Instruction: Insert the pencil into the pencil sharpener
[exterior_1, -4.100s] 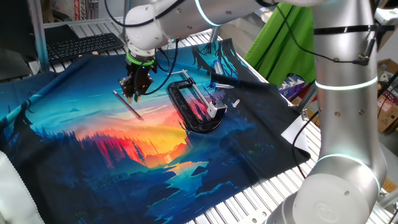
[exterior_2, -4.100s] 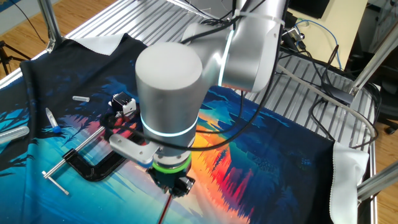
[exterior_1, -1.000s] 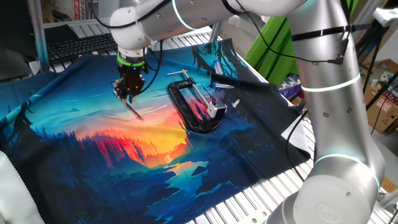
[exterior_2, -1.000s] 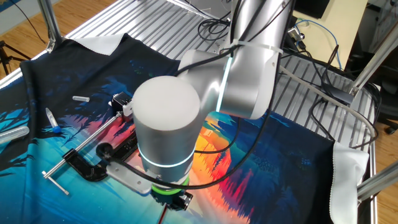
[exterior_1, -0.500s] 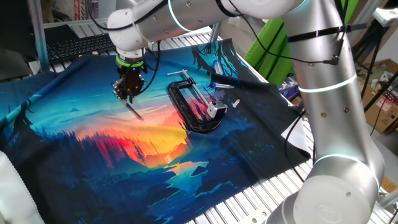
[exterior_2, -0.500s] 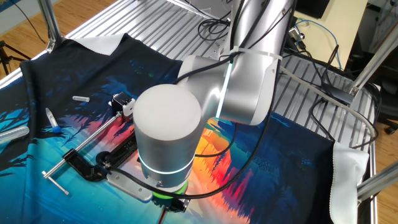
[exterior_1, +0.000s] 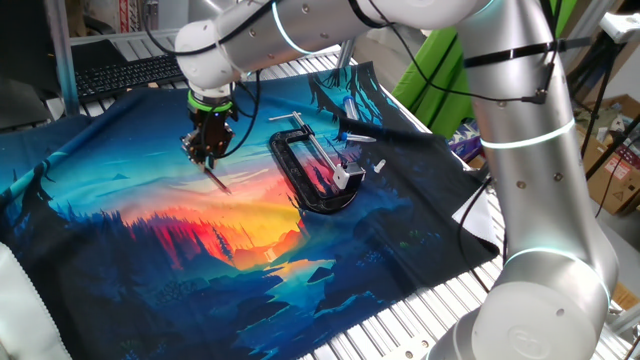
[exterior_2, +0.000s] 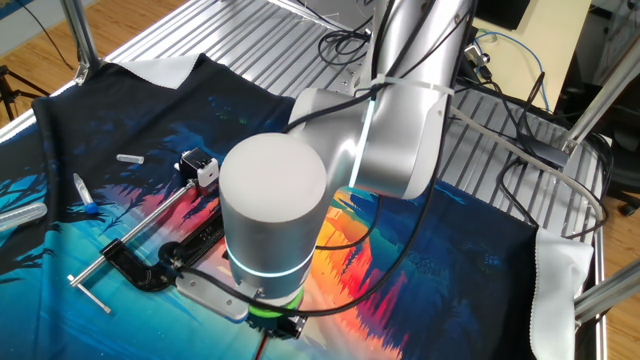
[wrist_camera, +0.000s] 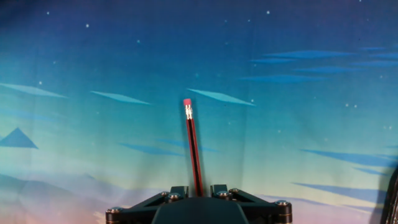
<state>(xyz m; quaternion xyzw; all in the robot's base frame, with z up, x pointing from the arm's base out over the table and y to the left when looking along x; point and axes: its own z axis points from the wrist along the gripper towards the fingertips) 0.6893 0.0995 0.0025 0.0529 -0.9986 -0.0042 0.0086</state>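
My gripper (exterior_1: 209, 150) hangs over the picture cloth, left of the black clamp, slightly open over the pencil (exterior_1: 220, 178), which lies on the cloth. Looking along the fingers, the red-and-black pencil (wrist_camera: 192, 146) runs from between the jaws of the gripper (wrist_camera: 199, 190) and ends in a pink eraser. In the other fixed view the arm's wrist hides the gripper; only a short piece of the pencil (exterior_2: 264, 346) shows at the bottom edge. The pencil sharpener (exterior_1: 342, 179), a small white block (exterior_2: 199, 166), sits at the end of the clamp's rod.
A big black C-clamp (exterior_1: 305, 172) with a silver rod (exterior_2: 137, 233) lies on the cloth. Beyond it are a blue pen (exterior_2: 84, 194), a small white piece (exterior_2: 130, 158) and a clear plastic tube. A keyboard (exterior_1: 130, 70) lies behind the cloth.
Since four seconds ago the gripper has shifted a little left, away from the clamp, not yet holding the pencil. Over the last second it has hardly moved.
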